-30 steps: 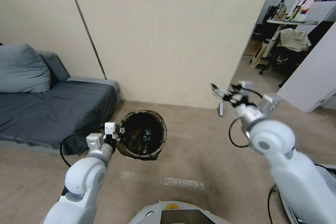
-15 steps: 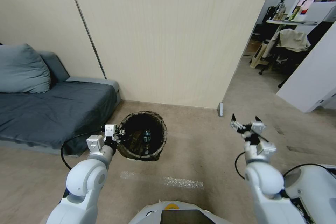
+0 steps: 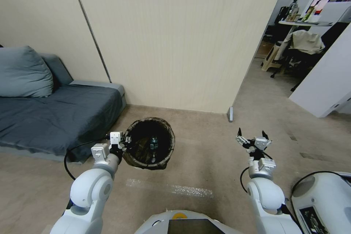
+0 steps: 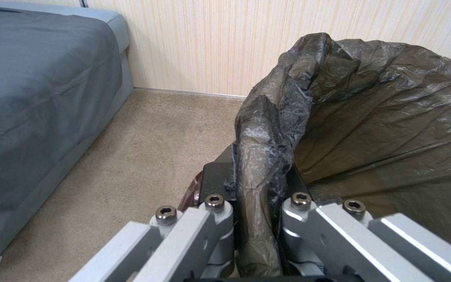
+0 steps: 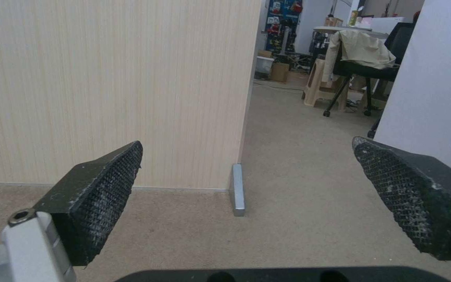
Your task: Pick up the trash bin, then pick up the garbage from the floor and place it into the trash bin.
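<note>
Trash bin in the head view sits just off the corner of the grey sofa, above the beige floor, its dark bag folded over the rim. Inside it stands a clear plastic bottle with a dark label, among dim litter too murky to name. The left hand is clenched on the bin's near-left rim. The right hand hangs low over bare floor to the right, well apart from the bin, fingers spread and released. A second ago that arm was raised high toward the doorway; it has since dropped and drawn in, while bin and left hand have barely shifted.

From the left wrist, the left hand pinches the bagged rim of the trash bin.

From the right wrist, the right hand gapes wide before the wall.
</note>
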Robot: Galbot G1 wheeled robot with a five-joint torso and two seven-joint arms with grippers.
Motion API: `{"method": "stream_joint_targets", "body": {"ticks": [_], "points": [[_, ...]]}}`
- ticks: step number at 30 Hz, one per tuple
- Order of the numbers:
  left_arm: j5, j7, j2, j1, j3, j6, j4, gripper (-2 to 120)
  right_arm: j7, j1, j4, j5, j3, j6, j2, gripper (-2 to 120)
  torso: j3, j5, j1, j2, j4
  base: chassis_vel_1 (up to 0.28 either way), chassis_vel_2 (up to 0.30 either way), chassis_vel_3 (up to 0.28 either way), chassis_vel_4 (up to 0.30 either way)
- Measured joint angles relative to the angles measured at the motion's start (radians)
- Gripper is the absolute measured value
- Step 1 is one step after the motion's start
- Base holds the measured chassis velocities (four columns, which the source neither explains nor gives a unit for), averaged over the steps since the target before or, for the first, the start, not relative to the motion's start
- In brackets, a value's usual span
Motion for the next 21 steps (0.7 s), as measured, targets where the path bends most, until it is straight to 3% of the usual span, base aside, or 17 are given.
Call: {"method": "stream_joint_targets", "body": {"ticks": [21], "points": [[-0.030, -0.014, 0.009, -0.004, -0.013, 0.009, -0.014, 5, -0.002, 0.012, -0.019, 0.005, -0.006, 0.006, 0.020, 100, 0.000, 0.0000, 0.000, 0.000, -0.0001, 0.000, 0.000, 0.000, 0.000]]}}
